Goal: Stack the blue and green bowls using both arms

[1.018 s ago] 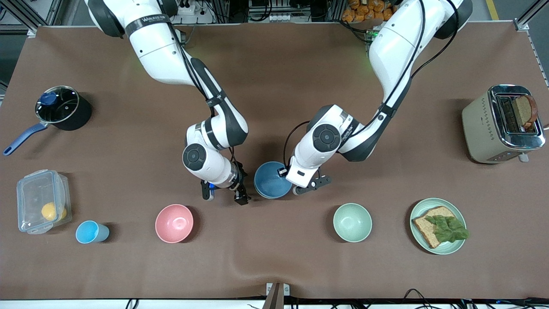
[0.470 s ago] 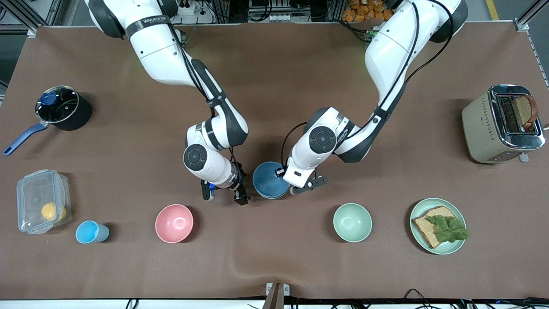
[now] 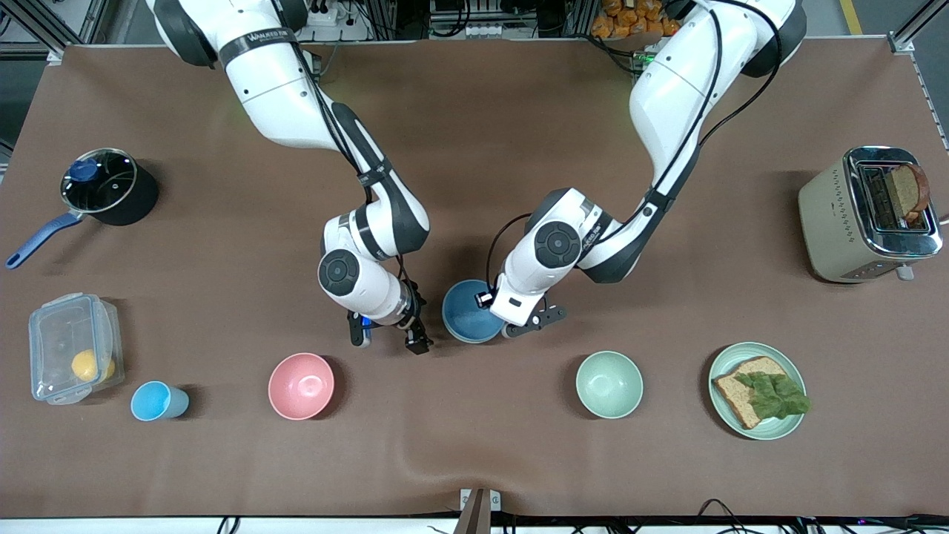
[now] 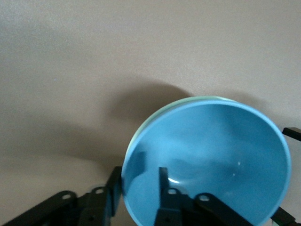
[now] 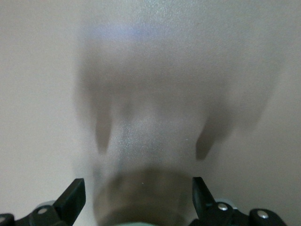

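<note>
Order follows the front view across the bench (image 3: 474, 111).

1. Right gripper (image 3: 388, 341): fingers spread wide, holding nothing, low over bare bench between the pink matte bowl (image 3: 301, 386) and the stack. This arm waits.
2. Round medium-blue matte bowl (image 3: 468, 320): at mid-bench, upright, mouth up. In the left wrist view a thin pale sage-green rim shows around its outer edge, so the blue bowl (image 4: 211, 155) appears seated inside the round sage-green matte bowl (image 4: 202, 97). Interior is smooth, empty and faintly glossy.
3. Left gripper (image 3: 519, 326): jaws straddle the blue bowl's wall, one finger inside, one outside. The inner finger (image 4: 162, 181) stands off the wall, so the jaws are parted and grip nothing.
4. A second pale green bowl (image 3: 609, 384) sits apart, nearer the front camera, toward the left arm's end.

Step in hand, as judged: release after nesting; the stack appears complete.

Next move calls for: a straight lift of the left gripper, so that neither finger catches the rim and tips or drags the stack
</note>
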Tool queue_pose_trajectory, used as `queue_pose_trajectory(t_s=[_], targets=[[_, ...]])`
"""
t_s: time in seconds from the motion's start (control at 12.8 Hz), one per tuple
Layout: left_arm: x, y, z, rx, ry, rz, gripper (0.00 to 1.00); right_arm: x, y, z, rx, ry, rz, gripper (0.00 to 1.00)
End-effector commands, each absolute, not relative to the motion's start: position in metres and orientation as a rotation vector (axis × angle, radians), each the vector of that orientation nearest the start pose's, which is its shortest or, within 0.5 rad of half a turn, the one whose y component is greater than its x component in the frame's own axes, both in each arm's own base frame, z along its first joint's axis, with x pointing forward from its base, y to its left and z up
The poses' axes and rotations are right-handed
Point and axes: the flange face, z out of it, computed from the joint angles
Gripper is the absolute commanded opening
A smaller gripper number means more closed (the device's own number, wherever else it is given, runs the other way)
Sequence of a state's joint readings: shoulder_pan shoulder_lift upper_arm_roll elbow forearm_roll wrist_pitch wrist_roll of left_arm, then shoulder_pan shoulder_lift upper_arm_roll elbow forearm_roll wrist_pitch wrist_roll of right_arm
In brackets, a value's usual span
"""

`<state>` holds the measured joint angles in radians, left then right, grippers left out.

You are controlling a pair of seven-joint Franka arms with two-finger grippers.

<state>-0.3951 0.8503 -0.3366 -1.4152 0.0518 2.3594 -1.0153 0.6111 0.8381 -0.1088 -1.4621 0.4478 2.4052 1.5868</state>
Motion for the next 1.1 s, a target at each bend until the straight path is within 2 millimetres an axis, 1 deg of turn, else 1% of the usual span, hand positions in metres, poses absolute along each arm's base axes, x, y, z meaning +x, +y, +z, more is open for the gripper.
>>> queue_pose_trajectory(t_s=[0.0,0.08,0.16,0.23,0.31,0.39,0.47,0.55,0.63,0.7,0.78,0.86,0.94,1.02], targets=[[0.591,-0.459,0.239,-3.335,-0.656,0.070,1.00,0.634,0.370,0.193,-2.278,1.818,0.199,1.00],[0.593,-0.459,0.247,-3.337,-0.663,0.062,1.00,0.634,0.370,0.194,-2.311,1.788,0.176,1.00],[0.593,-0.460,0.263,-3.351,-0.665,0.043,1.00,0.635,0.369,0.195,-2.363,1.736,0.146,1.00],[0.596,-0.459,0.280,-3.364,-0.668,0.008,1.00,0.639,0.365,0.205,-2.401,1.682,0.126,1.00],[0.599,-0.453,0.296,-3.367,-0.666,-0.030,1.00,0.642,0.362,0.215,-2.422,1.634,0.119,1.00],[0.602,-0.446,0.319,-3.362,-0.664,-0.051,1.00,0.645,0.356,0.223,-2.467,1.572,0.124,1.00],[0.608,-0.431,0.343,-3.344,-0.673,-0.063,1.00,0.646,0.346,0.234,-2.543,1.492,0.157,1.00],[0.616,-0.408,0.370,-3.324,-0.700,-0.080,1.00,0.652,0.328,0.243,-2.596,1.420,0.184,1.00],[0.618,-0.388,0.398,-3.298,-0.704,-0.083,1.00,0.659,0.311,0.259,-2.633,1.336,0.189,1.00],[0.622,-0.363,0.426,-3.280,-0.668,-0.093,1.00,0.659,0.300,0.269,-2.689,1.231,0.213,1.00],[0.623,-0.332,0.456,-3.252,-0.604,-0.083,1.00,0.660,0.286,0.281,-2.743,1.115,0.241,1.00],[0.624,-0.294,0.487,-3.233,-0.520,-0.083,1.00,0.663,0.265,0.297,-2.782,1.004,0.253,1.00],[0.618,-0.261,0.521,-3.216,-0.379,-0.081,1.00,0.662,0.245,0.308,-2.822,0.902,0.293,1.00],[0.612,-0.226,0.550,-3.197,-0.282,-0.067,1.00,0.663,0.218,0.319,-2.859,0.816,0.322,1.00]])
